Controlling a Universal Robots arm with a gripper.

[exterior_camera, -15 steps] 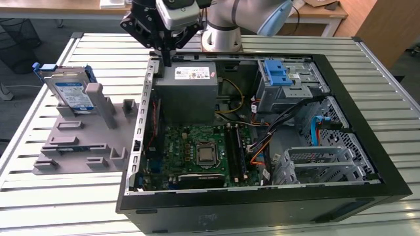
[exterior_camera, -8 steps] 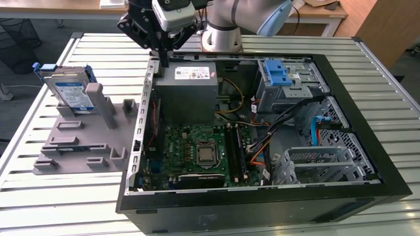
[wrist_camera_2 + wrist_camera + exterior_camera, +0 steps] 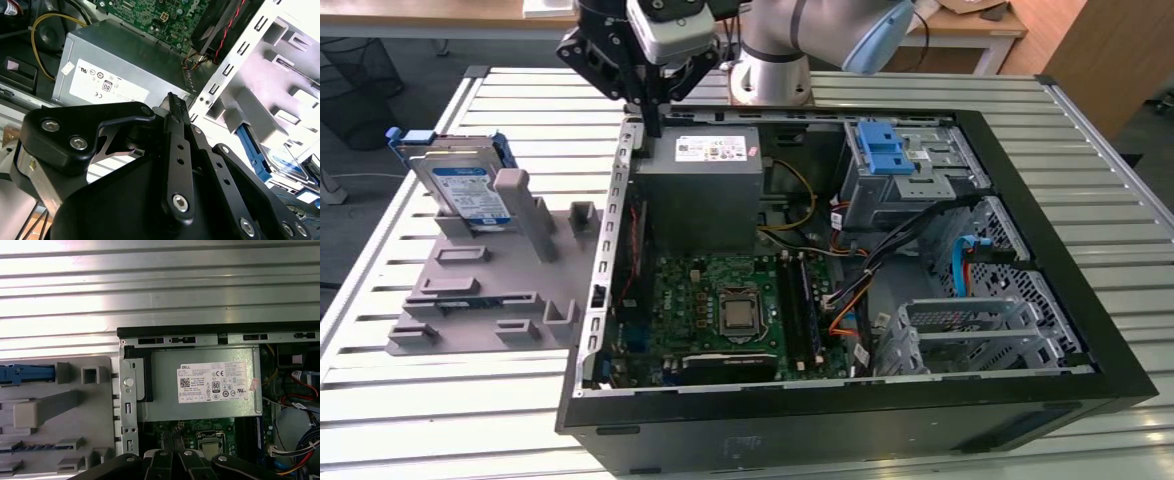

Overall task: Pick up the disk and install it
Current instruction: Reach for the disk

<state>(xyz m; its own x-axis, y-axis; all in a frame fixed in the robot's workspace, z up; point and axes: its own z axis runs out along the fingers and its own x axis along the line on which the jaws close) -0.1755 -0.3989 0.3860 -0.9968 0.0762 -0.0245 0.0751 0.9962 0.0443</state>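
One disk (image 3: 464, 190) stands upright on edge in the grey fixture (image 3: 480, 295). It sits at the exterior view's left, outside the PC case (image 3: 854, 405). Label side (blue/white) faces the exterior camera, and the blue carrier frame runs round the top and sides. In the first wrist view the disk (image 3: 25, 374) shows as a blue strip on the fixture.

Gripper (image 3: 650, 125) pos.: hanging tips-down over the case wall on the exterior view's left, just beside a corner of the PSU box (image 3: 700, 190), and well apart from the disk. Fingers are pressed together w/ nothing between them. In the second wrist view the gripper (image 3: 174, 101) tapers to one ribbed tip w/ the PSU box (image 3: 125, 65) beyond it.

Case lies on its side, open. The mainboard (image 3: 734, 310) sits below the PSU box in the exterior view, and the blue latch (image 3: 887, 150) w/ metal cage sits toward that view's right. Fixture and case both rest on the slatted metal table (image 3: 400, 410).
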